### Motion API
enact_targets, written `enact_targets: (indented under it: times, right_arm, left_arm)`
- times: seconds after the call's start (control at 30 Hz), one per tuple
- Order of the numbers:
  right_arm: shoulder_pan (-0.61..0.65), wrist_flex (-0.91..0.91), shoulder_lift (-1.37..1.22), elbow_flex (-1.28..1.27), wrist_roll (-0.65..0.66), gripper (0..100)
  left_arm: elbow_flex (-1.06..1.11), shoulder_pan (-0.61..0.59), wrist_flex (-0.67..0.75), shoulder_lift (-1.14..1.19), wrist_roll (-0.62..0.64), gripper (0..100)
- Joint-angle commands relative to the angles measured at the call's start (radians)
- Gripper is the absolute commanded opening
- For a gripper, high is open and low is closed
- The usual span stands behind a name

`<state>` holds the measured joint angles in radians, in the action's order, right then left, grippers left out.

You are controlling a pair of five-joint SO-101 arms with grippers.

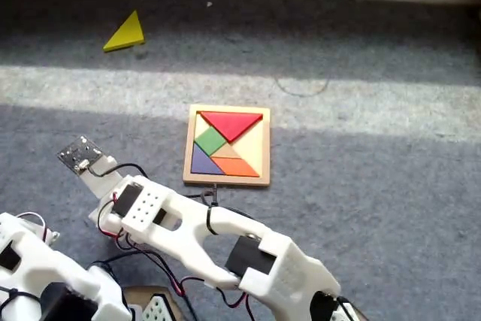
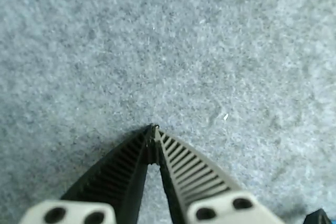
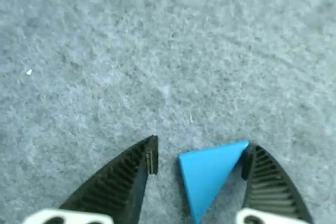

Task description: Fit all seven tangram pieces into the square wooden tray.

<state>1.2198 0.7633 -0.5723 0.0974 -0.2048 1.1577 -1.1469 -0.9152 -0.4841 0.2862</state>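
The high camera looks steeply down from above the near edge over the grey carpet-like table cover (image 1: 376,186), with the square wooden tray (image 1: 226,180) mid-scene. Each wrist camera hangs very close over that same grey cover, facing down past the black ribbed left gripper (image 2: 153,129) or right gripper (image 3: 199,145).

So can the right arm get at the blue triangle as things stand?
Probably yes: the blue triangle lies flat on the carpet inside the open right gripper, with nothing covering it.
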Motion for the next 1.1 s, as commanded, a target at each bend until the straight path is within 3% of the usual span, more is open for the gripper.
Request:
enact_targets:
  times: [0.0,0.2,0.5,0.7,0.9,1.07]
  right_arm:
    - [-0.010,0.094,-0.022,0.110,-0.003,23.1]
    - [-0.053,0.220,-0.022,0.163,-0.006,23.1]
    - [-0.079,0.229,-0.024,0.162,-0.006,22.9]
    - [-0.085,0.228,-0.025,0.162,0.002,9.8]
    - [-0.085,0.232,-0.024,0.162,0.081,8.7]
    - [-0.119,0.338,-0.016,0.170,0.089,8.7]
  left_arm:
    - [0.001,-0.008,0.011,-0.025,0.009,1]
    - [0.001,-0.007,0.011,-0.025,0.008,1]
    - [0.001,-0.005,0.011,-0.025,0.008,1]
    - [0.001,-0.005,0.011,-0.025,0.008,1]
    - [0.001,-0.005,0.011,-0.025,0.008,1]
    - [0.001,-0.007,0.009,-0.025,0.008,1]
